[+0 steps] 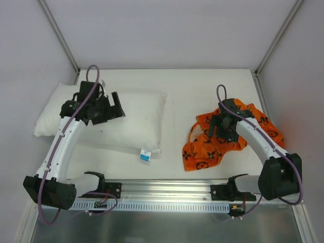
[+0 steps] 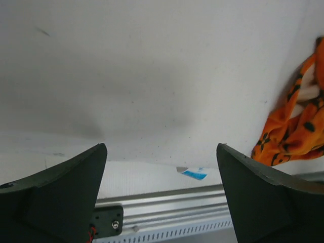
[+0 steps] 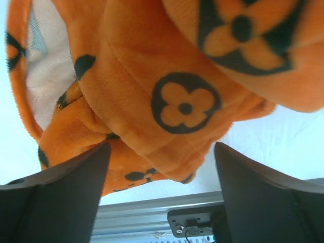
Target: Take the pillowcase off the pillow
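Pillow and cover lie apart on the table (image 1: 177,83). The pillow (image 1: 139,121), plain white and bare, lies at nine o'clock on the tabletop, with its small white-and-blue tag (image 1: 146,155) poking out at its five o'clock corner. The left gripper (image 1: 118,105) hovers over the pillow's middle with its jaws spread wide and nothing between them. Its wrist view shows mostly white fabric past the two dark fingers (image 2: 61,192).

Over at three o'clock, well apart from the pillow, the pillowcase (image 1: 207,152) sits in a crumpled orange heap. Black flower and circle motifs show on it, and a pale lining peeks out at its nine o'clock side. The right gripper (image 1: 219,132) hangs right over that heap, pointing down, jaws wide apart too. Orange plush fills the wrist view beyond the fingers, but neither finger pinches it, and whether the tips brush the fabric I cannot tell. At six o'clock, the metal rail (image 1: 167,190) carries both arm bases.
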Controlling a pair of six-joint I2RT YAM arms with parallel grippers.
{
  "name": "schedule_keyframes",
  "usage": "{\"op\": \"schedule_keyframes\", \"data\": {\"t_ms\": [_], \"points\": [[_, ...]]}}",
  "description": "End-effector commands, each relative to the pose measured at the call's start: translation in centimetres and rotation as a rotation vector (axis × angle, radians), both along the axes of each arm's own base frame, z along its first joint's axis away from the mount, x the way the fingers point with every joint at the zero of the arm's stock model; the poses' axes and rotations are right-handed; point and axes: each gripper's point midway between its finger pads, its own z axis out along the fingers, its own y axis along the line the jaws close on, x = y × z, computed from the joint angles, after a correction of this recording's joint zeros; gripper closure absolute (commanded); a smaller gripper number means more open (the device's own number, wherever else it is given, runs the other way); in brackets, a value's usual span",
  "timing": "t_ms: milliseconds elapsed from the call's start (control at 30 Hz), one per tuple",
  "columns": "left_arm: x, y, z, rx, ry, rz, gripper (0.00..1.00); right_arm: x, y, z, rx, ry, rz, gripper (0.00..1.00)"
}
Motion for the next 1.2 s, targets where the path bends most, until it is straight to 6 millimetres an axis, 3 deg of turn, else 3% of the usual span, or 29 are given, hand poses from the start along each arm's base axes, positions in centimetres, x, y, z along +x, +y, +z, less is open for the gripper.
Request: {"op": "schedule_keyframes", "data": {"t_ms": [0, 67, 200, 233, 267, 333, 367, 400, 467, 500, 533, 567, 600, 633, 667, 733, 767, 800, 867, 900, 967, 1000, 1033, 1100, 1133, 1167], "points": [[-2.7, -1.5, -5.9, 0.022, 0.199, -0.009, 0.10, 1.4, 2.0, -2.3, 0.048, 0.023, 0.008, 0.17], [-3.3, -2.2, -8.2, 0.039, 0.249, -0.020, 0.15, 3.4, 2.2, -2.4, 0.036, -0.002, 0.004, 0.30], [-3.4, -2.8, -11.2, 0.043, 0.312, -0.010, 0.21, 8.6, 2.9, -1.0, 0.072, -0.003, -0.012, 0.99], [-3.2, -2.9, -11.9, 0.047, 0.328, -0.008, 0.24, 10.0, 2.6, -0.6, 0.081, -0.009, -0.032, 0.99], [-2.8, -2.8, -12.3, 0.053, 0.325, 0.013, 0.35, 12.9, 2.7, 2.9, 0.096, -0.099, -0.048, 0.99], [-2.0, -2.6, -13.4, 0.074, 0.344, 0.033, 0.54, 15.3, 2.8, 6.7, 0.109, -0.199, -0.059, 0.99], [-1.4, -2.7, -13.6, 0.078, 0.343, 0.036, 0.62, 17.1, 3.0, 10.4, 0.128, -0.299, -0.065, 0.99], [0.4, -2.7, -12.8, 0.094, 0.300, 0.046, 0.80, 17.7, 2.9, 12.2, 0.133, -0.349, -0.070, 0.99], [2.5, -3.0, -13.5, 0.123, 0.320, 0.032, 0.90, 18.4, 2.7, 16.3, 0.145, -0.462, -0.093, 0.99], [5.2, -3.7, -11.3, 0.111, 0.254, 0.029, 0.93, 18.4, 2.5, 17.4, 0.143, -0.492, -0.102, 0.99], [6.7, -4.0, -12.2, 0.122, 0.276, 0.023, 0.94, 18.3, 2.1, 18.1, 0.137, -0.515, -0.115, 0.99], [9.6, -5.0, -9.6, 0.104, 0.197, 0.005, 0.93, 17.8, 1.7, 19.3, 0.127, -0.549, -0.126, 0.97], [11.1, -5.7, -10.0, 0.098, 0.206, -0.013, 0.89, 17.4, 1.5, 19.4, 0.120, -0.550, -0.120, 0.86], [12.4, -6.2, -9.1, 0.086, 0.179, -0.026, 0.86, 17.0, 1.3, 19.4, 0.113, -0.542, -0.114, 0.66], [14.5, -6.8, -6.3, 0.066, 0.109, -0.028, 0.84, 16.1, 1.1, 19.0, 0.093, -0.518, -0.094, 0.26], [15.8, -8.2, -5.0, 0.026, 0.087, -0.073, 0.61, 15.1, 0.7, 18.0, 0.066, -0.476, -0.079, 0.01], [16.7, -8.5, -3.0, 0.009, 0.043, -0.080, 0.49, 13.8, 0.1, 17.0, 0.035, -0.441, -0.077, 0.01], [16.8, -8.7, -2.1, 0.003, 0.024, -0.085, 0.29, 13.2, -0.2, 16.5, 0.026, -0.432, -0.079, 0.03], [16.5, -8.6, -0.9, 0.000, 0.003, -0.097, 0.17, 11.8, -0.8, 16.6, 0.018, -0.451, -0.091, 0.04], [15.9, -8.6, 0.2, -0.007, -0.019, -0.103, 0.16, 10.8, -1.0, 14.9, 0.007, -0.417, -0.093, 0.04], [14.4, -8.2, 0.1, -0.008, -0.005, -0.109, 0.16, 9.6, -1.4, 15.0, 0.008, -0.445, -0.102, 0.04], [13.3, -8.0, 1.4, -0.015, -0.033, -0.115, 0.16, 9.1, -1.5, 14.6, 0.007, -0.442, -0.101, 0.04], [12.3, -7.8, 0.5, -0.008, -0.009, -0.123, 0.16, 8.4, -1.6, 13.4, 0.003, -0.418, -0.100, 0.04], [10.3, -7.2, 1.9, -0.006, -0.046, -0.141, 0.16, 7.5, -1.6, 12.8, 0.008, -0.437, -0.069, 0.04], [9.1, -7.0, 0.9, -0.003, -0.019, -0.154, 0.15, 7.2, -1.6, 12.7, 0.006, -0.447, -0.062, 0.04], [8.3, -7.2, 1.0, -0.016, -0.023, -0.184, 0.15, 7.1, -1.8, 12.7, 0.000, -0.462, -0.063, 0.04]]}}
